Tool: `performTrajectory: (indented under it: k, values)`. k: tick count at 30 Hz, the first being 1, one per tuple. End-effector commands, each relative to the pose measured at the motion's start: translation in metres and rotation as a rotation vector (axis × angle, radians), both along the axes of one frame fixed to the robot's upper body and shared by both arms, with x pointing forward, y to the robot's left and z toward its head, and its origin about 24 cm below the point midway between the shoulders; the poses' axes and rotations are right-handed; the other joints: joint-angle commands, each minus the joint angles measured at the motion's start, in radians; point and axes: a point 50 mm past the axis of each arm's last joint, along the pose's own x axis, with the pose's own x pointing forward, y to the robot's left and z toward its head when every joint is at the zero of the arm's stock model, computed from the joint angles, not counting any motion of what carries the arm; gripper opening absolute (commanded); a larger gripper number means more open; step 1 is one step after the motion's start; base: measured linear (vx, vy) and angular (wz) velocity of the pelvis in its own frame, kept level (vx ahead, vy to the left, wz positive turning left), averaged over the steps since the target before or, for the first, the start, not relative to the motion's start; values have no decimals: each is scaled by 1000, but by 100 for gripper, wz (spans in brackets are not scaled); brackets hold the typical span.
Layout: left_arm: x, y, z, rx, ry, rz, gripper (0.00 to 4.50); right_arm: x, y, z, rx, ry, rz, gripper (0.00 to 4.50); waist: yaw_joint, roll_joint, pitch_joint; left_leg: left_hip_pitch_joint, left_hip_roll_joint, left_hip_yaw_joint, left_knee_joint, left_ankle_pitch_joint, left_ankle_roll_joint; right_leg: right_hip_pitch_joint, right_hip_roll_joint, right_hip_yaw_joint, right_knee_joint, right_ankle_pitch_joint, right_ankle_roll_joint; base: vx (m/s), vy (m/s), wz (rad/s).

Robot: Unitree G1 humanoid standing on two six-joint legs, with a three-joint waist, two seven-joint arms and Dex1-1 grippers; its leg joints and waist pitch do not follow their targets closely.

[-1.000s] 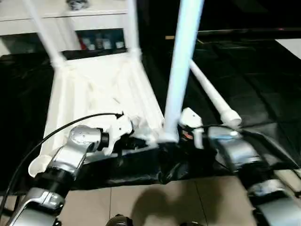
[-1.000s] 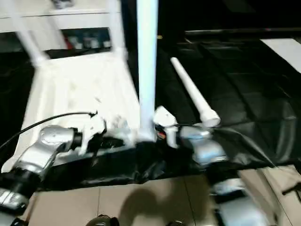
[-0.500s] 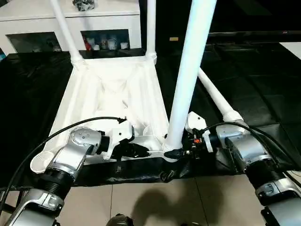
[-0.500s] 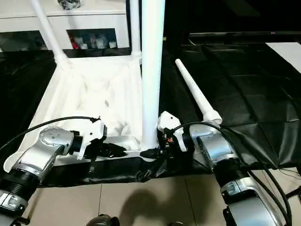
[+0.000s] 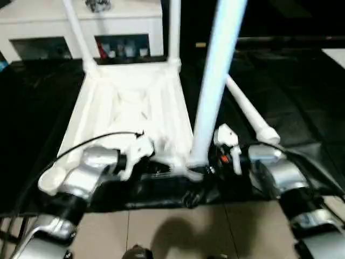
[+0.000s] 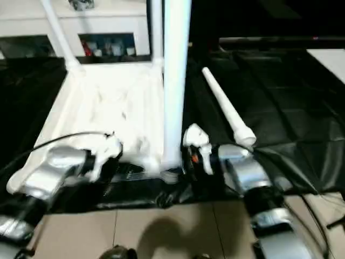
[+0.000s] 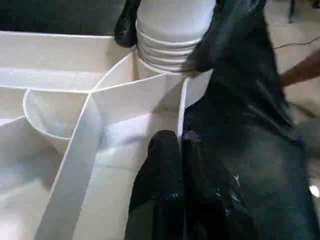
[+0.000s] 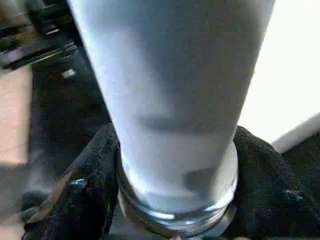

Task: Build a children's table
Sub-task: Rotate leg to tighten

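- The tabletop (image 5: 132, 110) lies upside down on a black sheet (image 5: 302, 102), ribbed underside up, its near edge by the robot's arms; the ribs (image 7: 75, 165) form white walled cells in the left wrist view
- Two legs stand in the far corner sockets: the far left leg (image 5: 75, 29) and the far right leg (image 5: 174, 27); both rise past the top of the head views
- A third leg (image 5: 215, 81) stands upright at the near right corner, its ringed base (image 7: 167, 47) seated at the socket; in the right wrist view its shaft (image 8: 175, 90) and base ring sit close before the camera
- A fourth leg (image 5: 249, 110) lies loose on the black sheet to the right of the tabletop, well apart from the sockets, its thick end nearest the robot
- The right gripper (image 5: 207, 168) sits at the base of the near right leg with a black finger (image 8: 80, 200) on each side of it; the fingers are spread around the base, touching or nearly so
- The left gripper (image 7: 180, 145) rests over the near edge of the tabletop, left of that leg; its two fingers (image 7: 162, 165) are pressed together with a thin rib wall at their tips; I cannot tell whether they pinch it
- Behind the tabletop stands a white cabinet (image 5: 81, 16) with small items on a dark shelf; tan floor (image 5: 172, 232) lies nearest the robot
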Motion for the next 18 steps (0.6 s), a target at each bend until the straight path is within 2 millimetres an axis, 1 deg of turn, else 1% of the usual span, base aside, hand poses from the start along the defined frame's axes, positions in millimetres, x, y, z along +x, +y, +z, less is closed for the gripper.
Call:
performTrajectory:
  k: [1, 2, 3, 4, 5, 6, 7, 8, 9, 10, 11, 12, 13, 14, 15, 16, 17, 18]
  values:
    - [20, -33, 30, -85, -155, 100, 0, -1, 43, -12, 0, 14, -41, 277, -17, -6, -61, 34, 23, -28, -80, -418, -52, 29, -51, 26, -85, -497, -161, 0, 0, 0]
    - [22, -39, 31, -91, -168, 146, 0, 3, 49, -15, -5, 12, -151, 277, -27, -10, -66, 25, 20, -36, -82, -419, -53, 46, -54, 18, -87, -537, -130, 0, 0, 0]
    - [22, -45, 31, -101, -170, 163, 0, 6, 54, -16, 4, 15, -228, 276, -40, -6, -63, 23, 21, -36, -84, -424, -51, 39, -55, 19, -94, -543, -123, -27, 16, -18]
    - [22, -47, 31, -106, -171, 168, 0, 7, 56, -17, 10, 17, -260, 276, -45, -8, -64, 23, 18, -37, -82, -430, -49, 41, -53, 15, -96, -554, -116, -27, 16, -18]
    - [22, -52, 30, -107, -178, 183, 0, 9, 62, -18, 17, 21, -341, 276, -51, -11, -63, 26, 16, -35, -80, -438, -40, 35, -53, 16, -102, -562, -112, 0, 0, 0]
    - [21, -53, 30, -107, -180, 184, 0, 9, 64, -18, 18, 21, -359, 276, -54, -13, -63, 33, 14, -34, -75, -449, -28, 28, -52, 16, -109, -586, -108, 0, 0, 0]
    - [20, -57, 29, -106, -186, 181, 0, 9, 72, -17, 32, 5, -396, 276, -55, -12, -62, 36, 12, -33, -73, -451, -24, 26, -53, 16, -112, -600, -104, 0, 0, 0]
    - [19, -58, 28, -105, -189, 175, 0, 9, 75, -17, 39, -5, -399, 276, -55, -12, -63, 33, 12, -34, -74, -441, -16, 28, -52, 14, -114, -607, -96, 0, 0, 0]
    - [17, -59, 27, -105, -190, 157, 0, 9, 79, -16, 49, -19, -401, 332, -55, -10, -63, 34, 14, -34, -75, -444, -15, 26, -52, 14, -115, -604, -96, 0, 0, 0]
    - [17, -59, 27, -105, -190, 157, 0, 9, 79, -16, 49, -19, -401, 332, -56, -10, -62, 35, 14, -34, -75, -450, -15, 24, -50, 14, -116, -599, -96, 0, 0, 0]
    - [16, -59, 27, -105, -190, 152, 0, 9, 80, -15, 51, -24, -403, 346, -57, -9, -63, 35, 15, -35, -77, -460, -15, 25, -49, 14, -113, -585, -101, 0, 0, 0]
    - [14, -57, 27, -95, -198, 121, 0, 10, 81, -14, 68, -19, -396, 349, -57, -10, -62, 36, 16, -35, -79, -471, -14, 25, -47, 14, -113, -573, -105, 0, 0, 0]
    - [14, -57, 27, -94, -199, 119, 0, 10, 81, -14, 69, -19, -396, 368, -57, -9, -63, 37, 16, -35, -79, -474, -14, 24, -46, 15, -111, -564, -109, 0, 0, 0]
    - [13, -53, 27, -84, -206, 101, 0, 11, 80, -13, 72, -24, -395, 368, -59, -8, -63, 35, 17, -35, -81, -476, -14, 26, -46, 16, -108, -542, -117, 0, 0, 0]
    - [13, -51, 27, -80, -209, 89, 0, 12, 77, -12, 67, -34, -395, 381, -60, -8, -64, 34, 17, -34, -82, -478, -14, 27, -46, 17, -106, -527, -124, 0, 0, 0]
    - [12, -50, 27, -81, -209, 83, 0, 13, 76, -11, 64, -40, -396, 381, -60, -5, -64, 34, 18, -35, -82, -478, -14, 27, -47, 17, -104, -518, -128, 0, 0, 0]
    - [11, -48, 27, -80, -202, 66, 0, 14, 74, -10, 61, -53, -392, 390, -61, -6, -65, 35, 18, -33, -82, -478, -13, 26, -46, 20, -103, -498, -137, 0, 0, 0]
    - [9, -47, 27, -80, -202, 41, 0, 15, 72, -8, 56, -65, -382, 412, -59, -6, -66, 36, 19, -31, -81, -471, -11, 25, -46, 23, -101, -474, -150, 0, 0, 0]
